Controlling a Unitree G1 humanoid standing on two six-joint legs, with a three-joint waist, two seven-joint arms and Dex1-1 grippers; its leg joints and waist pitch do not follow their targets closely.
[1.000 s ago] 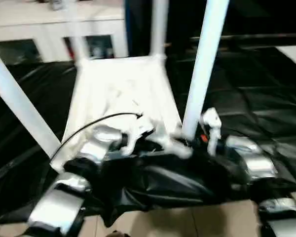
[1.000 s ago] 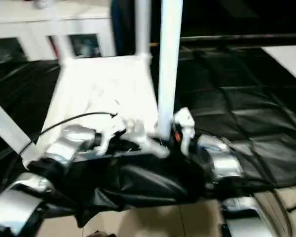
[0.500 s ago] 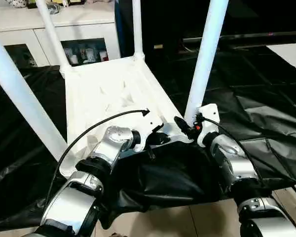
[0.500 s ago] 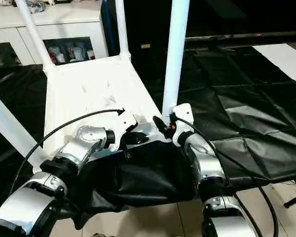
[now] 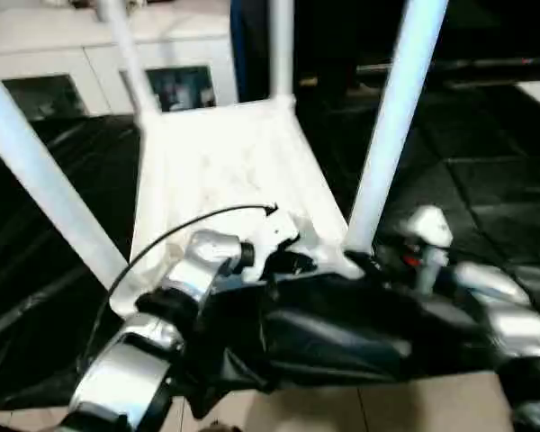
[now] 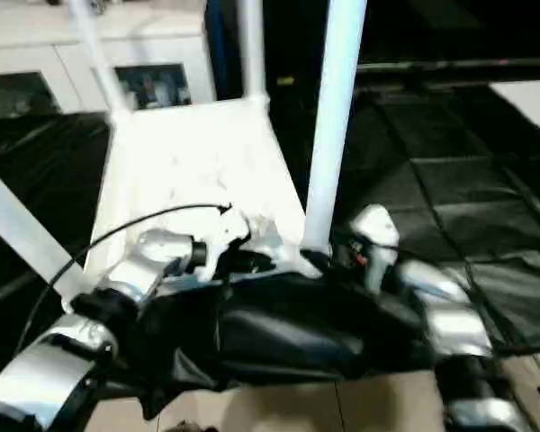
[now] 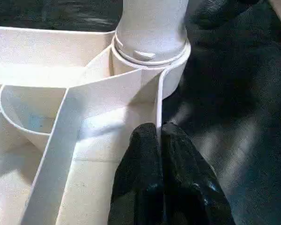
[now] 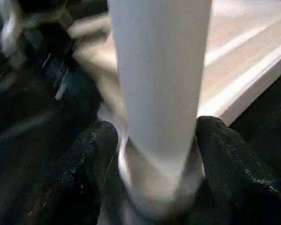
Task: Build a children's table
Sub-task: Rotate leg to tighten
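Note:
The white tabletop (image 5: 225,162) lies underside up on the black drape, its four white legs standing in the corner sockets. The near-right leg (image 5: 391,135) rises beside both grippers. My left gripper (image 7: 158,138) is shut on the thin rim wall of the tabletop (image 7: 107,89), right next to that leg's socket (image 7: 150,56). My right gripper (image 8: 157,154) is closed around the base of the same leg (image 8: 159,75), one black finger (image 8: 91,154) on each side and touching it. The near-left leg (image 5: 45,189) and the two far legs (image 5: 281,45) stand untouched.
Black drape (image 5: 486,162) covers the work table around the tabletop and bunches at the near edge under my forearms. White cabinets (image 5: 72,63) stand behind. Tiled floor (image 5: 414,409) shows below the table's front edge. A black cable (image 5: 189,225) arcs over my left forearm.
The whole picture has shifted and blurred, so the camera moved. My right forearm now sits further right, while both grippers stay at the near-right corner.

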